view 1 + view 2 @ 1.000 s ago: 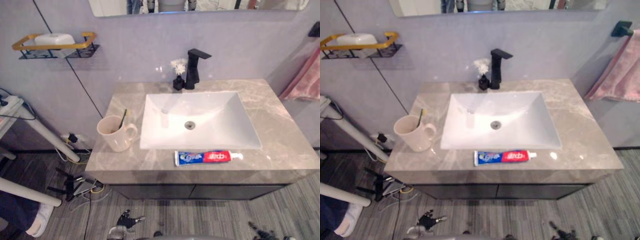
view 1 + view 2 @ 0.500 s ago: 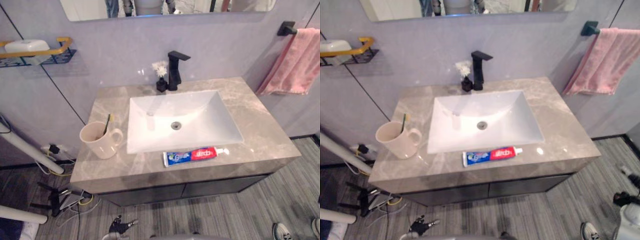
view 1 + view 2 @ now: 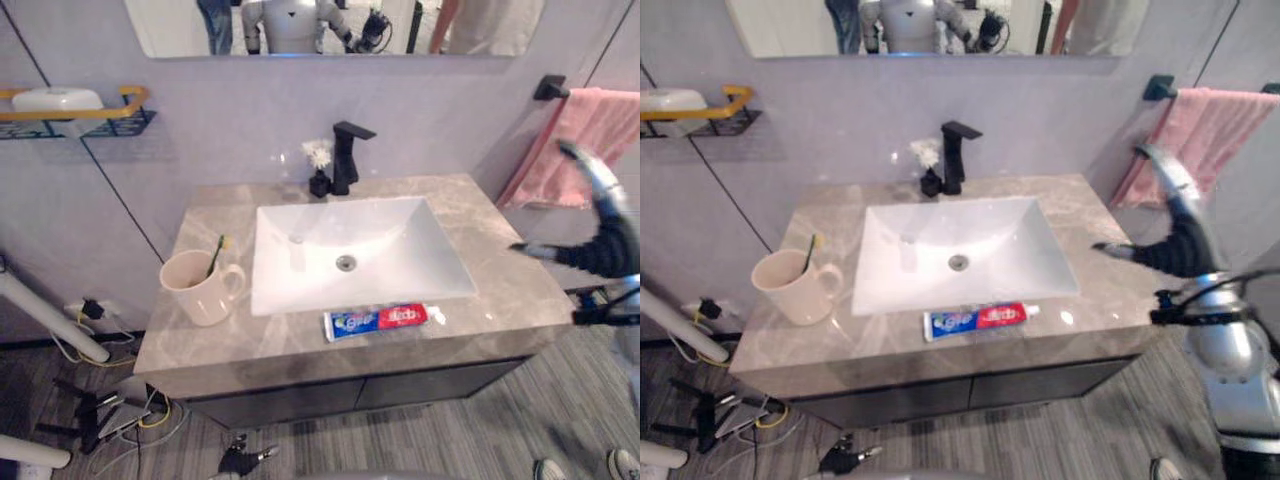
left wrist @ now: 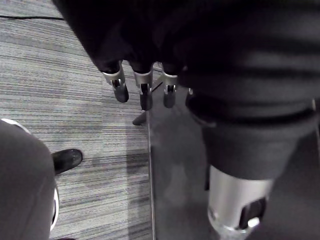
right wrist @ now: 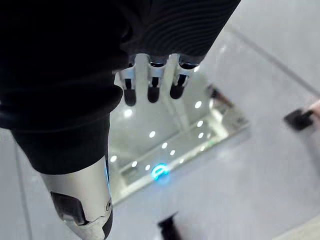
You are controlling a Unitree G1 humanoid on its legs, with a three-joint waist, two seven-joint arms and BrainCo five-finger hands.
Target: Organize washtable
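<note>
Left hand (image 4: 143, 82), right hand (image 3: 1178, 250), both open

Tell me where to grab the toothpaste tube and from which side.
Grip the toothpaste tube mid-body, coming from above, pinching across its narrow width. It lies flat on the counter, lengthwise between the basin and the front edge, so its ends and underside likely offer little hold.
</note>
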